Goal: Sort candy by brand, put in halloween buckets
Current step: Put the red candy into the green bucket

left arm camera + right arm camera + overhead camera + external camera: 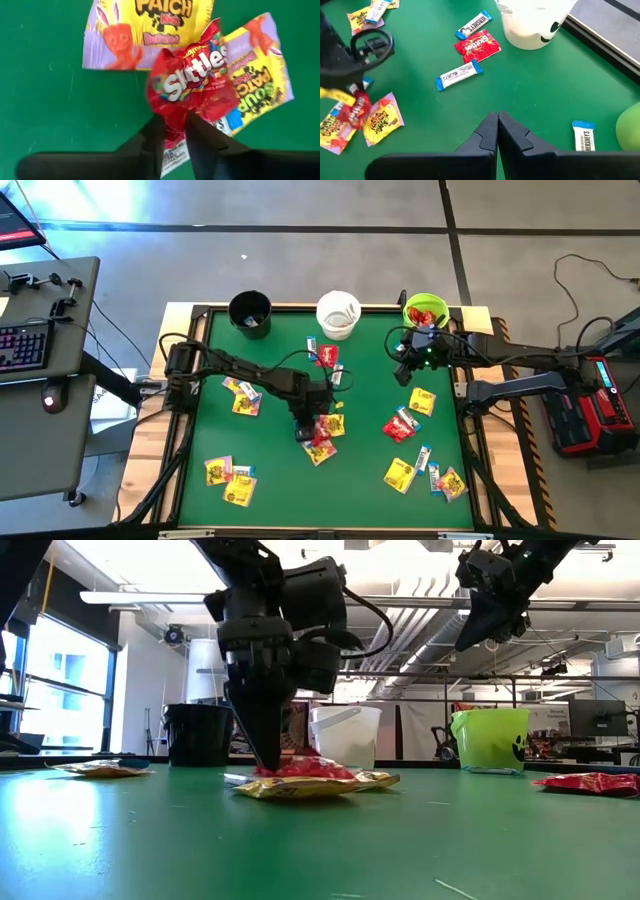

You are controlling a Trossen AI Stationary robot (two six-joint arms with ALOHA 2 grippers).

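Left gripper (172, 137) pinches 1 red Skittles packet (192, 80) atop 2 yellow packets (145, 30) mid-table; lift straight so they stay, carry to lime bucket (426, 310); right gripper (497, 125) closed, empty, hovers nearby.

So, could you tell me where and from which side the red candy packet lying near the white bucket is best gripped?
Grip the red packet across its short width at the middle, coming straight down from above: it lies flat on the table beside the white bucket. A white-and-blue bar lies close, so keep the right tool clear of that side.
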